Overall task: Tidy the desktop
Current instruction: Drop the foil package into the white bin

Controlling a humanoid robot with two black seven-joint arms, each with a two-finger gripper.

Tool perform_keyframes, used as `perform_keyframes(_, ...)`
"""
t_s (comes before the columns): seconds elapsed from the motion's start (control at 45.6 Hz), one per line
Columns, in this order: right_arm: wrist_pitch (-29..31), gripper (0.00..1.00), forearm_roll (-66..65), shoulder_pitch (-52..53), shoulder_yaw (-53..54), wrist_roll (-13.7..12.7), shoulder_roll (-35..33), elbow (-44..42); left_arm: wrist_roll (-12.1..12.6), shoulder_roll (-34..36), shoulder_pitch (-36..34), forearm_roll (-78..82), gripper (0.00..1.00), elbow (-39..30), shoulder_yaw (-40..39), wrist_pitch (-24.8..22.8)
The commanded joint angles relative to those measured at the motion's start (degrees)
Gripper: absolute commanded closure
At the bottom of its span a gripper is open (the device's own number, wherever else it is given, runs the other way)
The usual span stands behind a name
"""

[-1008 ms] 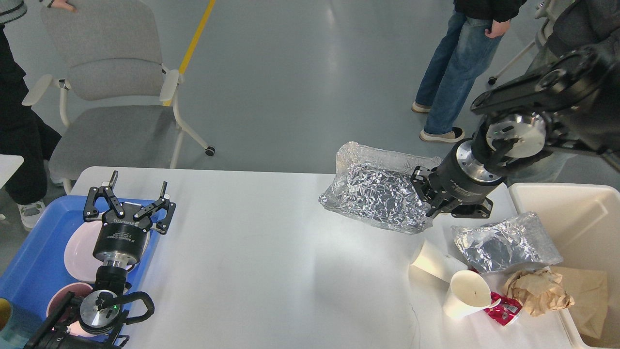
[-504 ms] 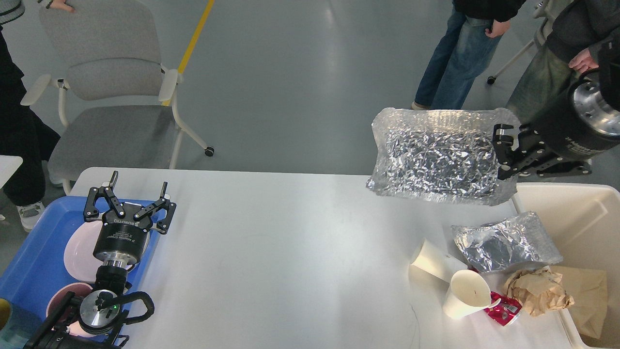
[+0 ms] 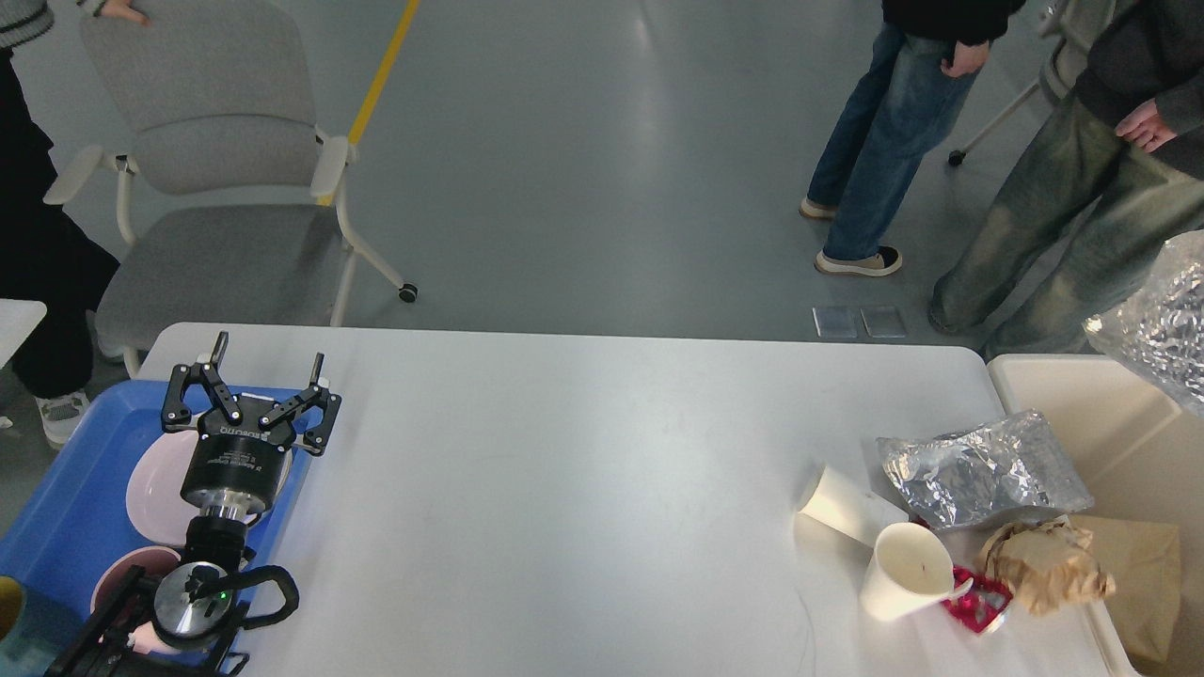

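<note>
Blue tray (image 3: 56,508) sits far left beneath our left gripper (image 3: 252,381), its jaws spread, grasping nothing. White desktop (image 3: 564,489) spans the middle, with cups (image 3: 908,569) and crumpled foil (image 3: 978,470) near the cream bin (image 3: 1091,404). Our right gripper lies outside the view.

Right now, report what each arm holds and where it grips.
Left gripper is open over the blue tray, holding nothing. Right gripper is out of view; the foil sheet hangs at the right edge, its hold unseen.

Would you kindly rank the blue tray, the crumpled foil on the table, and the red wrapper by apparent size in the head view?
1. Blue tray, though partly cut off.
2. Crumpled foil.
3. Red wrapper, partly hidden.
</note>
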Motion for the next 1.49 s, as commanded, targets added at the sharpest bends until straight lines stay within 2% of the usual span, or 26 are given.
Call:
perform_keyframes(0.0, -11.15, 1.00, 0.17, -19.03, 13.55, 0.01, -4.26, -7.87, 0.00, 0.00, -0.01, -0.04, 0.04, 0.00, 0.00, -0.01)
perform_keyframes(0.11, -19.16, 1.00, 0.52, -38.36, 29.01, 0.01, -3.30, -16.30, 0.00, 0.00, -0.01, -0.04, 0.04, 0.00, 0.00, -0.01)
perform_keyframes(0.197, -21.62, 1.00, 0.44, -52.52, 39.92, -0.69, -0.84, -23.94, 0.00, 0.00, -0.01, 0.05, 0.04, 0.00, 0.00, -0.01)
perform_keyframes(0.263, -22.42, 1.00, 0.26, -60.96, 45.64, -1.75, 3.90, -31.49, -0.08, 0.00, -0.01, -0.04, 0.04, 0.00, 0.00, -0.01)
perform_keyframes(0.416, -22.42, 1.00, 0.44, -74.94, 49.52, -2.80, 17.52, -54.17, -0.08, 0.00, -0.01, -0.04, 0.04, 0.00, 0.00, -0.01)
perform_keyframes(0.46, -22.42, 1.00, 0.35, -77.06, 49.61, -3.68, 20.69, -57.96, 0.00, 0.09, -0.01, -0.04, 0.04, 0.00, 0.00, -0.01)
perform_keyframes(0.482, -22.42, 1.00, 0.09, -78.38, 49.18, -5.08, 23.31, -60.76, -0.08, 0.09, -0.01, -0.04, 0.04, 0.00, 0.00, -0.01)
perform_keyframes(0.701, -22.68, 1.00, -0.71, -78.65, 49.08, -7.64, 26.41, -61.41, -0.08, 0.00, -0.01, -0.04, 0.04, 0.00, 0.00, -0.01)
perform_keyframes(0.942, -22.68, 1.00, -0.62, -78.83, 49.17, -7.73, 26.76, -61.23, 0.00, 0.00, -0.01, -0.04, 0.04, 0.00, 0.00, -0.01)
perform_keyframes(0.964, -22.68, 0.95, -0.62, -78.92, 49.17, -7.73, 26.85, -61.23, 0.00, 0.00, -0.01, -0.04, 0.04, 0.00, 0.00, -0.01)
perform_keyframes(0.986, -22.77, 0.80, -0.53, -78.92, 49.17, -7.73, 26.85, -61.23, 0.00, 0.00, -0.01, 0.05, 0.04, 0.00, 0.00, -0.01)
perform_keyframes(1.073, -23.21, 0.00, -0.53, -78.83, 49.17, -7.64, 27.03, -61.32, 0.00, 0.00, -0.01, 0.05, 0.04, 0.00, 0.00, -0.01)
perform_keyframes(1.468, -22.86, 0.00, -0.62, -77.51, 49.26, -7.46, 25.89, -60.09, 0.00, 0.00, -0.01, -0.04, 0.04, 0.00, 0.00, -0.01)
